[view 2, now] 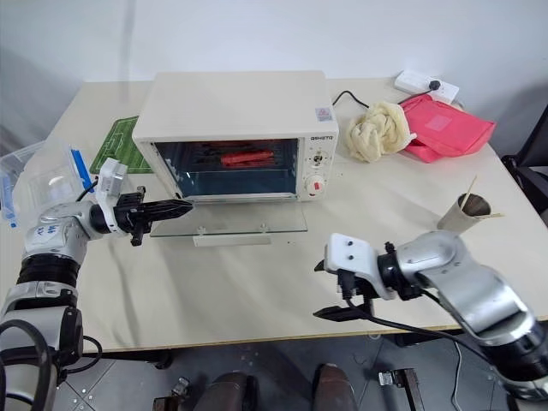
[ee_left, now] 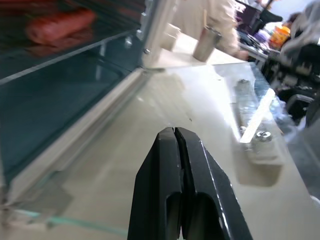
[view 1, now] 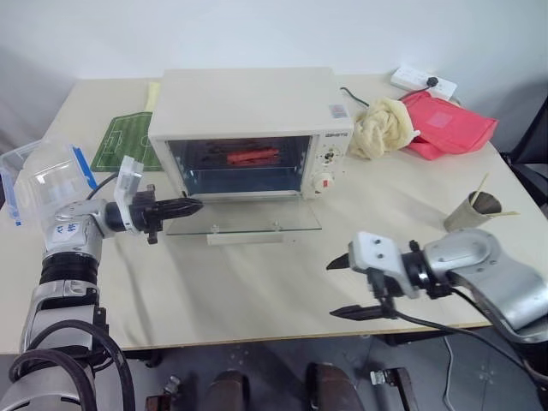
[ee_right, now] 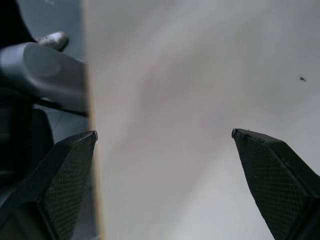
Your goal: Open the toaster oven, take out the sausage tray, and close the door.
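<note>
Bearing unreadable print: toaster oven (view 1: pixel 257 111)

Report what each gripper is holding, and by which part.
Nothing is held. The left gripper is shut and empty above the open door; the right gripper is open over the table.

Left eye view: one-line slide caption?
Toaster oven door down, sausages inside; shut left tool at door's corner, right tool open.

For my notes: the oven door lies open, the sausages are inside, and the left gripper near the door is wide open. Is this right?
Not quite. The left gripper is shut, fingers pressed together, as the left wrist view shows. The door does lie open, and the sausages are inside.
</note>
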